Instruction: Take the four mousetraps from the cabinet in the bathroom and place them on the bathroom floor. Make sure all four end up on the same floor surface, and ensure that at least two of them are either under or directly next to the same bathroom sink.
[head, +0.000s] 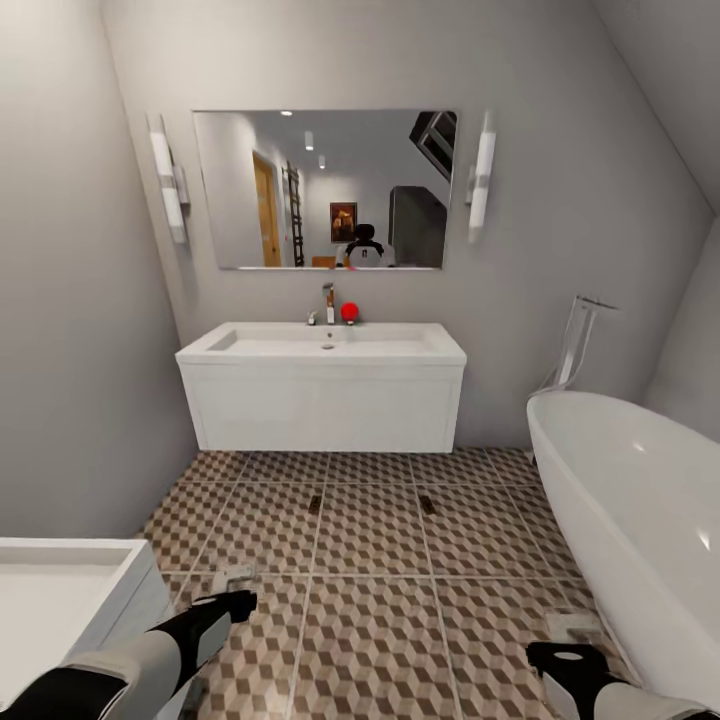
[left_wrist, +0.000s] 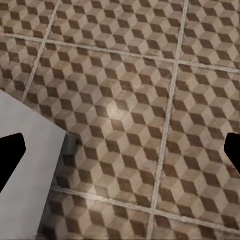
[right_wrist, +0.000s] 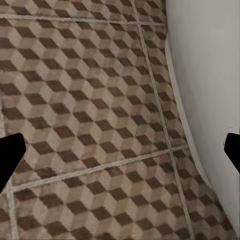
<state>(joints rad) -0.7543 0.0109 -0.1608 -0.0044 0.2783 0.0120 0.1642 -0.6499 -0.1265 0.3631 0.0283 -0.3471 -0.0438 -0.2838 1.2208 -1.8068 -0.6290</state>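
Two mousetraps lie on the bathroom floor (head: 370, 560) in front of the sink (head: 322, 345), one (head: 314, 503) to the left and one (head: 428, 504) to the right, well apart. Each is a tiny flat dark brown rectangle, far smaller than a tile. The floor has large square tiles printed with brown, beige and white cubes, with pale grout lines. The sink is a shallow white basin on a white drawer unit, with a tap (head: 327, 302) and a small red ball (head: 349, 312) on its back edge.

A mirror (head: 322, 190) hangs above, between two wall lights. A white bathtub (head: 640, 500) stands at the right.

No writing can be read.

The left hand (left_wrist: 120, 160) is spread wide and holds nothing. The right hand (right_wrist: 120, 155) is likewise wide and holds nothing.
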